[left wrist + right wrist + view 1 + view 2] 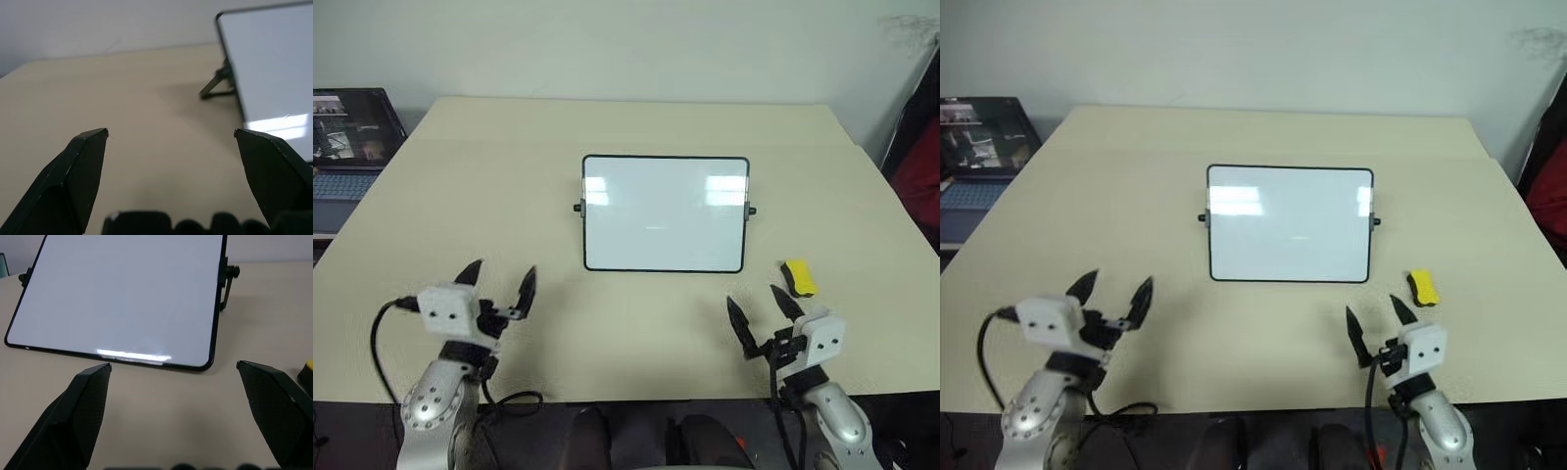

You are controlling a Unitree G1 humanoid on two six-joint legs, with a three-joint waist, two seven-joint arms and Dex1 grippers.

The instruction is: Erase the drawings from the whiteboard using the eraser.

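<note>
Nearest you, at the desk's [431, 215] front edge, your left gripper [499, 279] hovers low with its two black fingers spread wide and nothing between them. Your right gripper [759, 308] sits at the same edge on the other side, likewise released and empty, fingers pointing toward the far side of the desk.

Just beyond the right gripper, slightly to its right, the eraser [798, 277] lies flat on the desk: a small oblong block, bright yellow on top with a black underside, its long axis running roughly near-to-far with a slight tilt. It sits apart from both the gripper and the board.

Farther on, mid-desk, the whiteboard [664, 212] stands propped on a small rear stand, leaning back, long axis left to right. Its glossy white face in a thin black rounded frame shows only light reflections; no drawings are visible.

At the far left, beside the desk, a laptop [347, 137] stands open.
</note>
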